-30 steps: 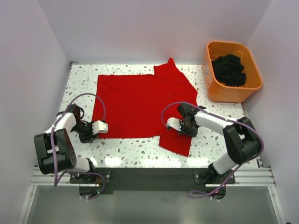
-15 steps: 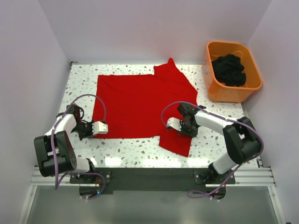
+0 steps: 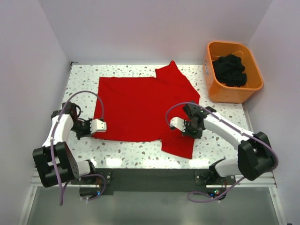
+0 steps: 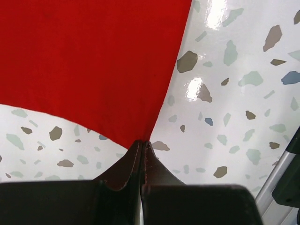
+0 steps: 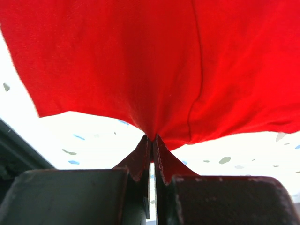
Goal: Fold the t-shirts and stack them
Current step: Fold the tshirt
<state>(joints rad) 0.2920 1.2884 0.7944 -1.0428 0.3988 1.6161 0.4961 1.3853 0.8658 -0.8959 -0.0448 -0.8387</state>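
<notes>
My left fingers [image 4: 140, 146] are clamped on the near left corner of the one red t-shirt [image 3: 140, 105]. My right fingers [image 5: 149, 143] pinch its near shoulder, likely to lift that side for folding. It lies spread on the desk [image 3: 84, 79]. One orange tub [image 3: 225, 96] stands beside it.

A lab test booth is shown. A speckled table [image 3: 126, 149] is enclosed by plain white walls [image 3: 154, 28], with a left arm [image 3: 60, 129] and right arm [image 3: 225, 130] bolted at its near edge.
</notes>
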